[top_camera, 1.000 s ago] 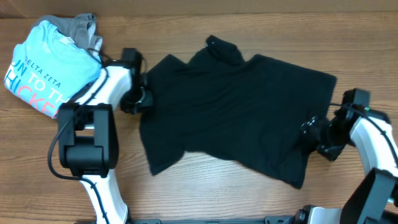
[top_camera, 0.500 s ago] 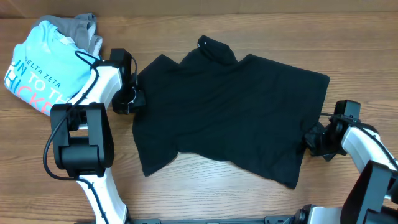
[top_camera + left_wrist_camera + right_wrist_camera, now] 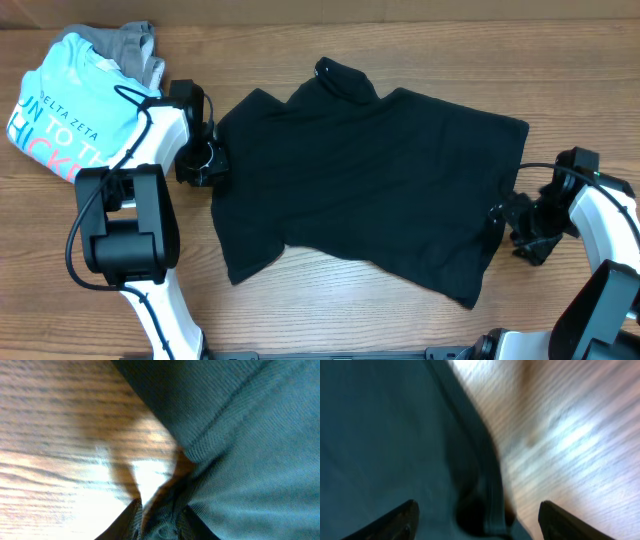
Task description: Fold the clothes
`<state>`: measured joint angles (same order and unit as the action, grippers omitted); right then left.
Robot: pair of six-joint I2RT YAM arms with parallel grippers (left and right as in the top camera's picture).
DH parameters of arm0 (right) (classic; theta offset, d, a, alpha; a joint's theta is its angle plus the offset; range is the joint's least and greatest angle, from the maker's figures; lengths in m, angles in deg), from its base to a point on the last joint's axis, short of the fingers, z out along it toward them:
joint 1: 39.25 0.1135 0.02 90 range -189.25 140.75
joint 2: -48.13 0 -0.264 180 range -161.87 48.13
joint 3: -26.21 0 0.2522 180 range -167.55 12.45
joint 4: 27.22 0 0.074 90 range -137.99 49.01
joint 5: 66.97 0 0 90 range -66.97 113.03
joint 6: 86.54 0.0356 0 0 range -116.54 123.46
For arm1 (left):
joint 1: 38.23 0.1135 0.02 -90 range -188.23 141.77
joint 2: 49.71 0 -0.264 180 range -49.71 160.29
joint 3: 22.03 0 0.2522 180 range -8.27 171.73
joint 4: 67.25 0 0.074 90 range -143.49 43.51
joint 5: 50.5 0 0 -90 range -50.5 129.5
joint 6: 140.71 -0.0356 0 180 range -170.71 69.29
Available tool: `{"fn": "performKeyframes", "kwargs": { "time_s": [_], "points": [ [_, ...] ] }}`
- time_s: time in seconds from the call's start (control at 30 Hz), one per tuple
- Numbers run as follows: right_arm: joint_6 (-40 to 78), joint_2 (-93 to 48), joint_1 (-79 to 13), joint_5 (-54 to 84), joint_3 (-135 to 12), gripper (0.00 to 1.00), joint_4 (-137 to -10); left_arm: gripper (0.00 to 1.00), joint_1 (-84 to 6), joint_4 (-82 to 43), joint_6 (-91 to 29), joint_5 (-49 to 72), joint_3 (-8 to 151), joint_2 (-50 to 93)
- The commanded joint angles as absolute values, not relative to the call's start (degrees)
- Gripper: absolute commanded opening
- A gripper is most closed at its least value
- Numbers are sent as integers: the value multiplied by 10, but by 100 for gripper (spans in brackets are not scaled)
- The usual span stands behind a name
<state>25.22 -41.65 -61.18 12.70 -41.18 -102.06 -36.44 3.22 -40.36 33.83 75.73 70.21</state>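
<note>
The black T-shirt lies spread out on the wooden table, collar toward the far side. My left gripper is at the shirt's left sleeve edge. In the left wrist view its jaws are opening around a bunched fold of the black fabric. My right gripper is at the shirt's right edge. In the right wrist view its jaws are wide open, with the shirt's hem lying loose between them.
A folded light blue T-shirt with lettering lies at the far left, on top of a grey garment. The left arm's base stands just left of the black shirt.
The left gripper has moved slightly left, dragging the black shirt that way. The right arm has drawn back slightly toward me at the shirt's edge.
</note>
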Motion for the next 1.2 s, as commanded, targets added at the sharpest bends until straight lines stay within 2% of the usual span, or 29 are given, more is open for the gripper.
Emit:
{"fn": "performKeyframes", "kwargs": {
  "time_s": [0.0, 0.17, 0.23, 0.3, 0.33, 0.4, 0.43, 0.47, 0.5, 0.53, 0.6, 0.73, 0.77, 0.8, 0.9, 1.03, 1.07, 1.17],
  "points": [
    [203, -412, -611, 83, -423, 79, -1049, 29, -362, 41, -429, 305, 768, 644],
    [170, -402, -611, 74, -423, 76, -1090, 35, -362, 60, -435, 305, 781, 561],
    [171, -385, -611, 74, -423, 77, -1070, 41, -364, 60, -439, 304, 781, 528],
    [187, -371, -611, 73, -423, 82, -1031, 45, -370, 54, -449, 294, 781, 504],
    [196, -369, -611, 71, -423, 80, -1002, 47, -373, 50, -456, 285, 781, 497],
    [231, -371, -611, 70, -423, 66, -937, 47, -384, 40, -478, 255, 781, 488],
    [255, -375, -611, 70, -423, 47, -895, 38, -397, 28, -502, 233, 781, 489],
    [268, -378, -611, 64, -423, 35, -877, 29, -407, 17, -516, 228, 781, 492],
    [274, -378, -611, 50, -423, 34, -865, 24, -416, 7, -528, 229, 781, 494],
    [272, -378, -611, 31, -423, 39, -858, 24, -428, -5, -547, 230, 781, 500],
    [252, -377, -611, -7, -423, 65, -850, 32, -451, -33, -572, 230, 781, 513],
    [190, -367, -612, -61, -424, 69, -846, 62, -494, -120, -587, 252, 781, 559],
    [173, -358, -612, -75, -424, 70, -851, 75, -507, -161, -587, 277, 781, 582],
    [167, -354, -612, -81, -424, 71, -853, 78, -510, -170, -587, 284, 781, 587],
    [149, -325, -612, -107, -424, 73, -871, 85, -520, -252, -586, 334, 781, 637],
    [145, -273, -612, -107, -424, 73, -906, 90, -520, -367, -586, 340, 781, 705],
    [140, -265, -612, -107, -424, 73, -913, 89, -520, -385, -586, 340, 781, 715],
    [135, -250, -612, -105, -424, 74, -933, 76, -520, -424, -580, 354, 781, 743]
  ]
}}
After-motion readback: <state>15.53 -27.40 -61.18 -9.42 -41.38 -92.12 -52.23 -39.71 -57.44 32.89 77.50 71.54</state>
